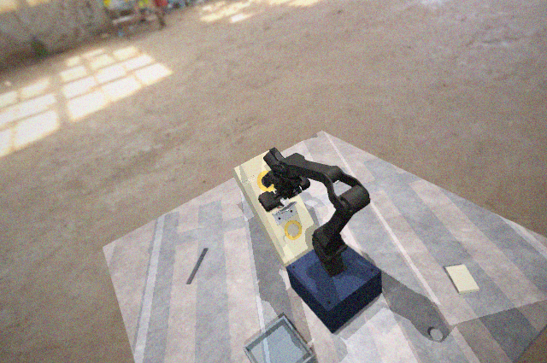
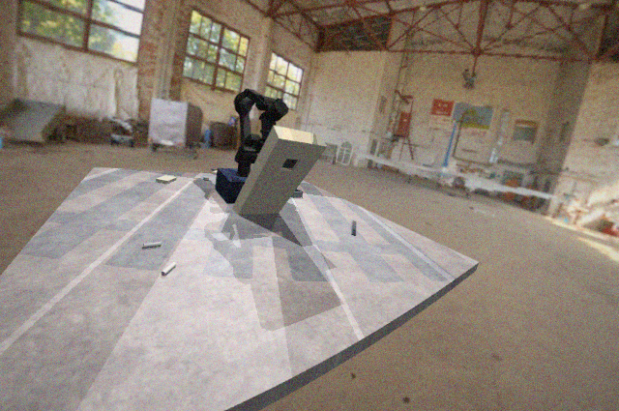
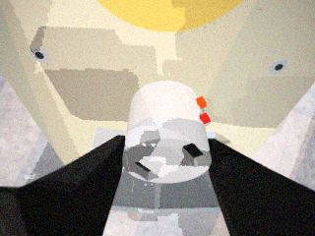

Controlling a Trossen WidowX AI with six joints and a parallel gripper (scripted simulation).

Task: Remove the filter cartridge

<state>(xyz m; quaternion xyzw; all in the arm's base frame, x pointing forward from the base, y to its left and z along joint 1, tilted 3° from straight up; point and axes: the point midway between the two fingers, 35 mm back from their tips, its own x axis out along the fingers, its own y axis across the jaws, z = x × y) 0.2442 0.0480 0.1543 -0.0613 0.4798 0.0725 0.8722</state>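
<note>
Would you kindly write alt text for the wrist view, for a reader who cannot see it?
The gripper is shut on the pale round filter cartridge, whose face shows two dark slots. Behind it lies the cream service panel, with a yellow ring at the top edge and two small red marks beside the cartridge.
</note>
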